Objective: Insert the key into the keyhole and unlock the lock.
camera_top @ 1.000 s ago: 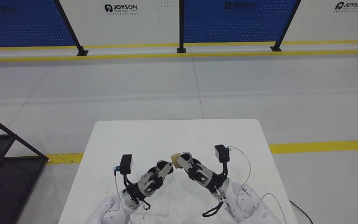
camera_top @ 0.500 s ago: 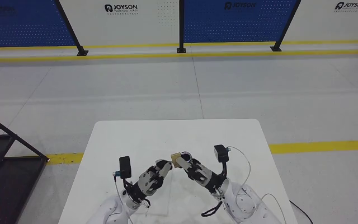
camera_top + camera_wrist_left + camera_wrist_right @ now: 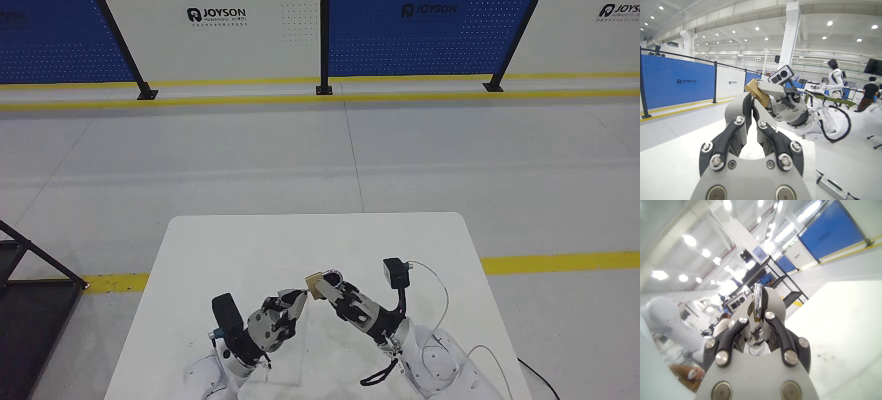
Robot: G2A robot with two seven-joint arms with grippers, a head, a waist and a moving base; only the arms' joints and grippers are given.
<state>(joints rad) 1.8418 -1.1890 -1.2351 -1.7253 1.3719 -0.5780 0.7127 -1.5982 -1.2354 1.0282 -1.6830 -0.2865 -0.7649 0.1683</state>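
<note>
A brass padlock [image 3: 314,282] with a chrome shackle hangs above the near middle of the white table [image 3: 300,235], my right gripper [image 3: 323,287] shut on it. In the right wrist view the shackle [image 3: 758,300] sits clamped between the fingers. My left gripper [image 3: 295,298] meets the lock from the other side, tip to tip. The left wrist view has its fingers [image 3: 745,106] pressed together against the padlock's [image 3: 755,92] underside. A thin metal sliver, the key [image 3: 753,98], is pinched between them, mostly hidden.
Both grippers are off the tabletop, above its middle. A small grey box with a cable [image 3: 829,186] lies on the floor beside the table. A black rack [image 3: 30,270] stands beside the table's left edge.
The left wrist has rolled and its camera has swung toward the table's front, while the fingertips stay at the padlock. The right gripper and the padlock have hardly moved.
</note>
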